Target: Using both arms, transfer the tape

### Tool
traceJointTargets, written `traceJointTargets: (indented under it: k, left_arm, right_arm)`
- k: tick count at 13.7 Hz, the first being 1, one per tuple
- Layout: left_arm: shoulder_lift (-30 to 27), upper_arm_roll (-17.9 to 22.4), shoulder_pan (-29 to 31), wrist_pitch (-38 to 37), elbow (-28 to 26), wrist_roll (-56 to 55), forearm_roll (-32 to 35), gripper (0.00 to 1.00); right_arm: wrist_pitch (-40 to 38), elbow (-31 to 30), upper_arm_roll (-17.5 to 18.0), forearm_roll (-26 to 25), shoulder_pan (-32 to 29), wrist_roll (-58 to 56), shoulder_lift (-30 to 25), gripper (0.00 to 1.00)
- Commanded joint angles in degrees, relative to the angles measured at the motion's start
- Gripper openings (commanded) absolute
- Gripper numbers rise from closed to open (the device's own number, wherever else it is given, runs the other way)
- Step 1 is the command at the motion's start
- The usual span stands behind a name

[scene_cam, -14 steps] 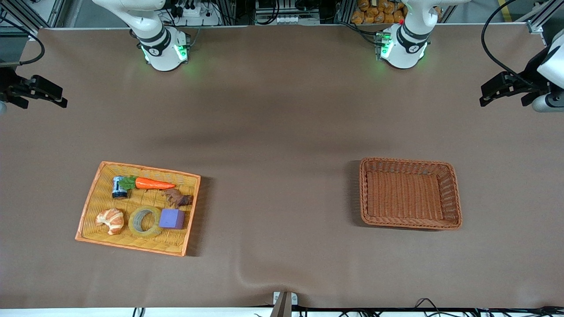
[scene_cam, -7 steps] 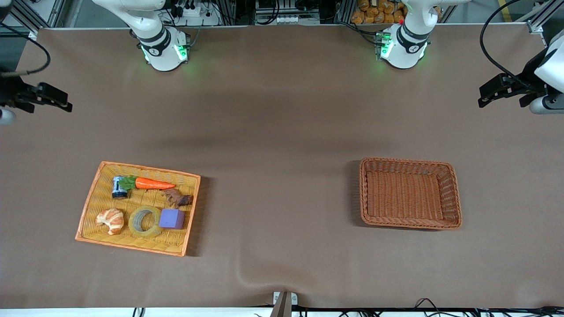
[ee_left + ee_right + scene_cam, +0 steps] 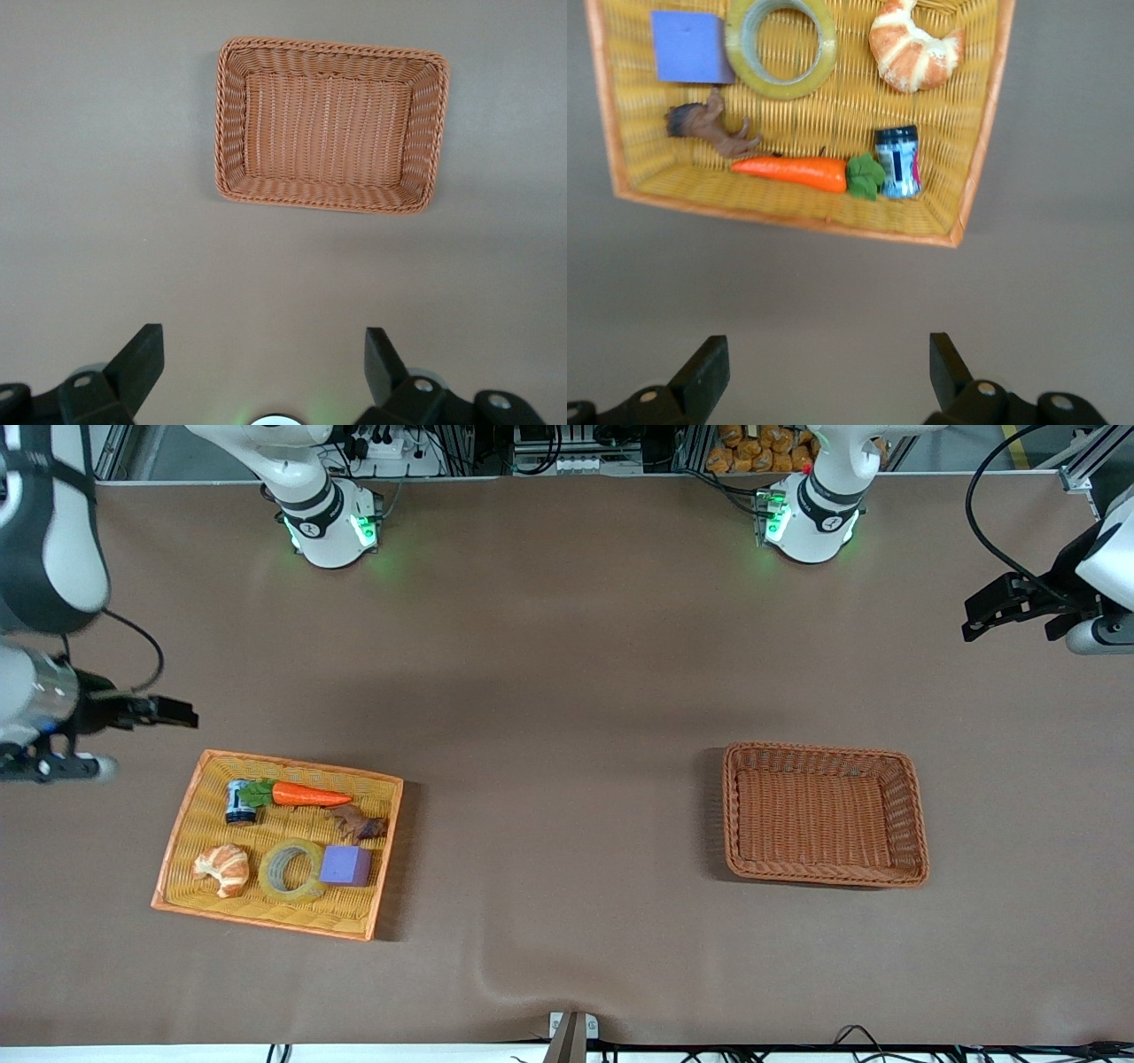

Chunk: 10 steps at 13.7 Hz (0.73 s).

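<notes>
Front view shows the tape (image 3: 291,871) flat in the yellow tray (image 3: 177,841), between the croissant (image 3: 222,867) and purple block (image 3: 345,864); I judge it light, rigid and slick, best pinched across its wall through the hole. My right gripper (image 3: 168,713) hangs spread and empty just outside the tray, and my left gripper (image 3: 997,609), also spread, waits well away from the tray, past the brown basket (image 3: 917,815).

R gripper (image 3: 182,715) up in air over the table's edge at the R arm's end, jaws wide open, empty. L gripper (image 3: 974,615) over the L arm's end edge, also open, empty.
</notes>
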Motion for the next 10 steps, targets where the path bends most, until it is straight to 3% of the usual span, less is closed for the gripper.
traceJointTargets:
  k: [1,5,10]
  left_arm:
    - [-0.93,-0.25,0.40,0.32,-0.61,0.53,0.20,1.00]
    - [-0.67,-0.25,0.31,0.49,-0.61,0.53,0.20,1.00]
    - [-0.67,-0.25,0.40,0.58,-0.61,1.15,0.20,1.00]
  right_arm:
    - [2.50,1.90,-0.20,-0.21,0.12,-0.29,4.87,1.00]
    - [11.54,1.99,-0.20,-0.91,1.87,-0.38,10.93,1.00]
    - [21.39,6.29,-0.20,-1.09,2.58,-5.91,19.72,1.00]
